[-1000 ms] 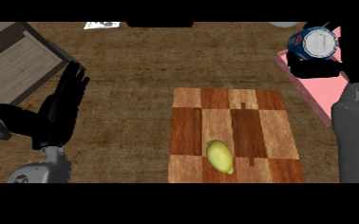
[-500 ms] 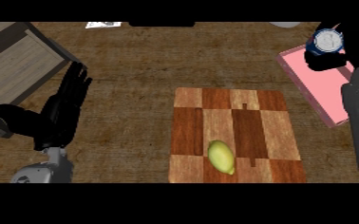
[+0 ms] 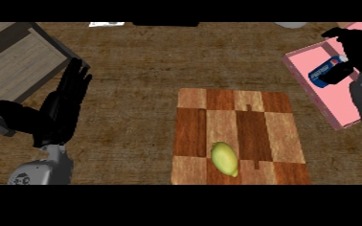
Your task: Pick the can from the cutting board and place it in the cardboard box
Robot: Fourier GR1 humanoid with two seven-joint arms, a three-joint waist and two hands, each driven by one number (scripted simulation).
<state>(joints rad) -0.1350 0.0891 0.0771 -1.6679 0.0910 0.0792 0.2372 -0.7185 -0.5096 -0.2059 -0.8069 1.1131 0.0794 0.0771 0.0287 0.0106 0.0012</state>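
Head view: right hand (image 3: 351,43) curls round a smooth blue can (image 3: 327,71), lying tilted, top up-right, over the flat pink box (image 3: 311,84). Left hand (image 3: 65,103) rests open beside the checkered wooden board (image 3: 240,134).

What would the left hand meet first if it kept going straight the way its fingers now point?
Probably the wooden crate: the left hand is open, its fingers aimed up the view toward the crate's near corner, though relative height is unclear.

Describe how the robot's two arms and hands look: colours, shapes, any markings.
The left hand is black, with long slim fingers, on a grey rounded forearm whose shell bears a small dark ring mark. The right hand is black too and shows only partly at the view's right edge; a strip of grey forearm runs below it.
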